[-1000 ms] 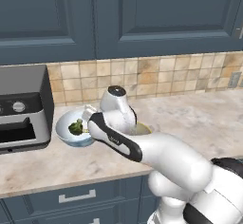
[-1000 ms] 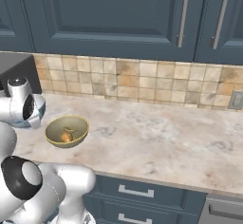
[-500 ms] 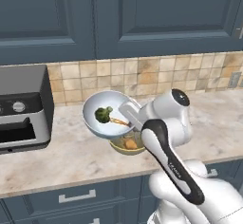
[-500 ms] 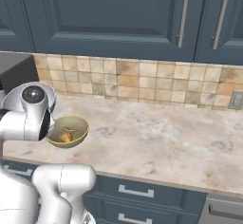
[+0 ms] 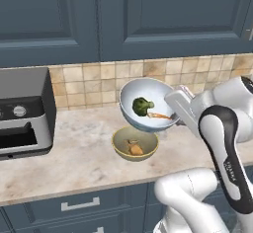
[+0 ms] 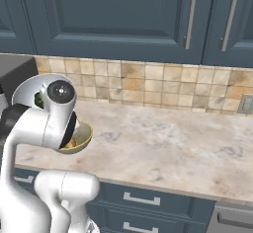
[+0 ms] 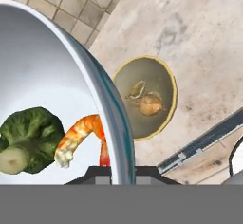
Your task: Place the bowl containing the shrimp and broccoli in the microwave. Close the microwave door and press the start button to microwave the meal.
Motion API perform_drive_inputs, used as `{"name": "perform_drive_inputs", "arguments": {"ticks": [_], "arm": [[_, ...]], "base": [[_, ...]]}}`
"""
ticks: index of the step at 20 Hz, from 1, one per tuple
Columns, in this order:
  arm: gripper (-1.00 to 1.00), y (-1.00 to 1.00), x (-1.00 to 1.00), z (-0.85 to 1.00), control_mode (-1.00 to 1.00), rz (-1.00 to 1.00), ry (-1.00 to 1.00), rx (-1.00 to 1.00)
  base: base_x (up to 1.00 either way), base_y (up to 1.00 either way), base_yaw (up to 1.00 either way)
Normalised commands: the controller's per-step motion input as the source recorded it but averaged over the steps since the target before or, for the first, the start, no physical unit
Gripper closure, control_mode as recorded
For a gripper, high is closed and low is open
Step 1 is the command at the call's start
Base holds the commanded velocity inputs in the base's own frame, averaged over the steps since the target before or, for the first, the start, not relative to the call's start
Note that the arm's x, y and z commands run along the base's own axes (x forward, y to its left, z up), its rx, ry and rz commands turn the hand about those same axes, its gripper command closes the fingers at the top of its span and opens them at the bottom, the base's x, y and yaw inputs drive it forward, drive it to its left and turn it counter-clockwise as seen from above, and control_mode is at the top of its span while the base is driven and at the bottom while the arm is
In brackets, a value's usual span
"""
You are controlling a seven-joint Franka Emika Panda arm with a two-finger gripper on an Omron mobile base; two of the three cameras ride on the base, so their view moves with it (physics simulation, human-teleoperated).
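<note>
Bowl (image 5: 148, 104) of glossy pale bluish-white sits in the grip of the gripper (image 7: 116, 173), whose narrow jaws pinch its thin rim, one fingertip inside the wall and one outside, as the hand view shows. It is lifted clear of the counter and tilted, its smooth round hollow turned toward the left base camera. Inside lie the broccoli (image 5: 141, 106), a knobbly dark-green floret with a pale cut stem, and just beside it the shrimp (image 5: 159, 115), a small curved orange piece with segmented ridges and a reddish tail; in the hand view the two lie close together against the inner wall.

Below the lifted bowl stands an olive-yellow bowl (image 5: 135, 143) on the counter (image 5: 74, 163), round and matte, with a small tan lump of food in its middle. The two bowls are apart, the pale one hanging above and slightly behind the yellow one. The counter is a mottled beige stone slab with grey veining, over dark blue drawer fronts (image 6: 148, 200) with slim silver pulls.

To the left on the counter rests a small grey toaster oven (image 5: 22, 113), boxy, with round knobs and a dark glass front. Behind runs a backsplash (image 6: 163, 86) of square tan and brown tiles, and above it hang flat-panelled dark blue cabinets (image 6: 113, 15) with long vertical metal handles.
</note>
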Motion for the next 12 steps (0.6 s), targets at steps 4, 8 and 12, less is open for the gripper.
{"name": "perform_drive_inputs", "arguments": {"ticks": [4,8,12], "arm": [[1.00,-0.50,-0.48,0.04,-1.00,0.02,0.00,-0.07],[1.00,-0.69,-0.50,0.00,-1.00,0.01,-0.01,-0.01],[1.00,-0.38,-0.07,0.01,-1.00,0.00,0.00,0.01]], "base": [[0.00,0.00,0.00],[0.00,0.00,0.00],[0.00,0.00,0.00]]}}
